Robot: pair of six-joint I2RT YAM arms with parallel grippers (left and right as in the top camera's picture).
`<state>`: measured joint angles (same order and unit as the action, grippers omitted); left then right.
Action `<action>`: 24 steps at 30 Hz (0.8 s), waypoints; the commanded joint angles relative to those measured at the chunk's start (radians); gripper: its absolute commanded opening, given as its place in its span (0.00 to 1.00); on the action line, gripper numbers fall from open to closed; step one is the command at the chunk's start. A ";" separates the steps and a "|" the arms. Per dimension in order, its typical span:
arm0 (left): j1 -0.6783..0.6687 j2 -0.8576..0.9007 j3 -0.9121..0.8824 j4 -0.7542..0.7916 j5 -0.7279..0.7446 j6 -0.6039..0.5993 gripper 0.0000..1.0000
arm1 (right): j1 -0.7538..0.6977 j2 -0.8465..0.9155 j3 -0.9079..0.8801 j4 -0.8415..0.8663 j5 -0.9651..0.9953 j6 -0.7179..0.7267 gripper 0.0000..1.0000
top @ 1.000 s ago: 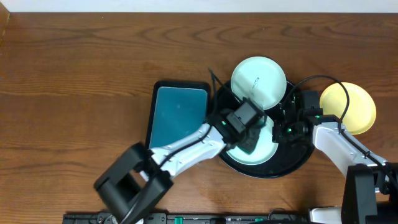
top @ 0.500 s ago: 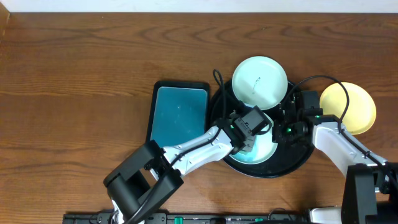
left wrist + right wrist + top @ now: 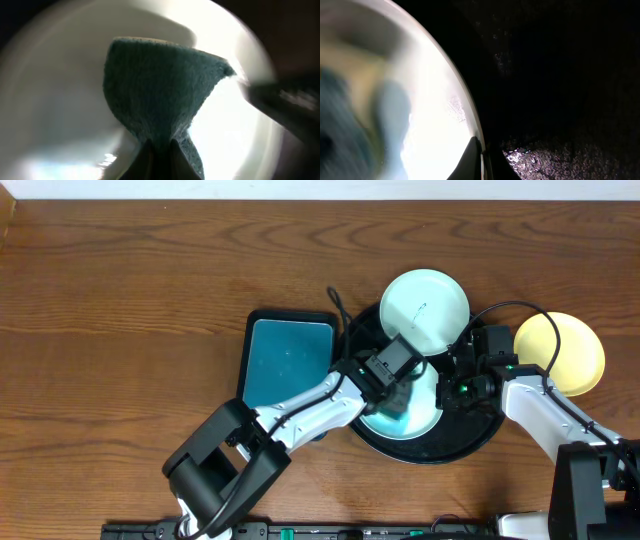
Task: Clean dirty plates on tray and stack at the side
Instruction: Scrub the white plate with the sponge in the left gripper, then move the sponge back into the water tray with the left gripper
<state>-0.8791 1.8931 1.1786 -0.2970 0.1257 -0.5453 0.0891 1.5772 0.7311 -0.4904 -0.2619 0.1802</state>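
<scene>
The black tray holds a pale mint-white plate. My left gripper is shut on a dark teal sponge and presses it flat on this plate. My right gripper is shut on the same plate's right rim, over the dark tray floor. A second mint-white plate lies on the tray's far rim. The pale yellow plate sits on the table to the right of the tray.
A rectangular teal tray with a black rim lies just left of the black tray, under my left arm. Black cables loop over the round tray's far edge and toward the yellow plate. Bare wooden table spreads to the left and back.
My left gripper swept the sponge right across the plate, then back to the left. The far mint-white plate has shifted slightly right. The right gripper has kept its hold on the rim.
</scene>
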 commanded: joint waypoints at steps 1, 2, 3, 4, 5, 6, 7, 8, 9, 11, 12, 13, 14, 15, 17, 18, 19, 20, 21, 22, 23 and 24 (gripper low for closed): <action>-0.032 0.019 -0.005 0.021 0.249 0.059 0.07 | 0.011 0.033 -0.010 0.003 0.048 0.006 0.01; -0.033 0.019 -0.005 0.019 0.235 0.059 0.07 | 0.011 0.033 -0.010 0.003 0.048 0.006 0.01; -0.033 0.019 -0.006 0.019 0.214 0.059 0.07 | 0.011 0.033 -0.010 0.003 0.048 0.006 0.01; -0.033 0.019 -0.006 0.018 0.189 0.059 0.07 | 0.011 0.033 -0.010 0.003 0.048 0.006 0.01; -0.033 0.019 -0.006 0.015 0.161 0.059 0.07 | 0.011 0.033 -0.010 0.003 0.048 0.006 0.01; -0.032 0.019 -0.006 0.013 0.117 0.059 0.07 | 0.011 0.033 -0.010 0.003 0.048 0.006 0.01; -0.031 0.019 -0.006 0.009 0.066 0.058 0.07 | 0.011 0.033 -0.010 0.003 0.048 0.006 0.01; -0.030 0.019 -0.006 0.005 0.019 0.059 0.07 | 0.011 0.033 -0.010 0.003 0.048 0.006 0.01; -0.029 0.019 -0.006 -0.001 -0.042 0.058 0.07 | 0.011 0.033 -0.010 0.003 0.048 0.006 0.01; -0.026 0.019 -0.006 -0.008 -0.147 0.058 0.07 | 0.011 0.033 -0.010 0.003 0.048 0.006 0.01; -0.022 0.019 -0.006 -0.011 -0.197 0.057 0.07 | 0.011 0.033 -0.010 0.003 0.048 0.006 0.01; -0.017 0.019 -0.006 -0.015 -0.245 0.053 0.07 | 0.011 0.033 -0.010 0.003 0.048 0.006 0.01; -0.011 0.019 -0.006 -0.016 -0.277 0.050 0.08 | 0.011 0.033 -0.010 0.003 0.048 0.006 0.01; -0.005 0.019 -0.006 -0.019 -0.303 0.045 0.07 | 0.011 0.033 -0.010 0.002 0.048 0.006 0.01; 0.010 0.018 -0.005 -0.019 -0.327 0.036 0.07 | 0.011 0.033 -0.010 0.001 0.048 0.006 0.01; 0.015 0.016 -0.005 -0.019 -0.325 0.036 0.07 | 0.011 0.033 -0.010 0.001 0.048 0.006 0.01; 0.020 0.010 -0.005 -0.022 -0.325 0.036 0.07 | 0.011 0.033 -0.010 0.001 0.048 0.006 0.01; 0.022 0.000 -0.005 -0.027 -0.325 0.038 0.08 | 0.011 0.033 -0.010 0.001 0.048 0.006 0.01; 0.022 -0.014 -0.005 -0.033 -0.325 0.041 0.07 | 0.011 0.033 -0.010 0.001 0.048 0.006 0.01; 0.021 -0.037 -0.005 -0.041 -0.325 0.040 0.07 | 0.011 0.033 -0.010 0.001 0.048 0.006 0.01; 0.021 -0.058 -0.005 -0.048 -0.325 0.040 0.07 | 0.011 0.033 -0.010 0.001 0.048 0.006 0.01; 0.021 -0.089 -0.005 -0.062 -0.325 0.040 0.07 | 0.011 0.033 -0.010 0.001 0.048 0.005 0.01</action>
<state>-0.8730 1.8843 1.1786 -0.3355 -0.1036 -0.5007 0.0895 1.5772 0.7311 -0.4896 -0.2619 0.1825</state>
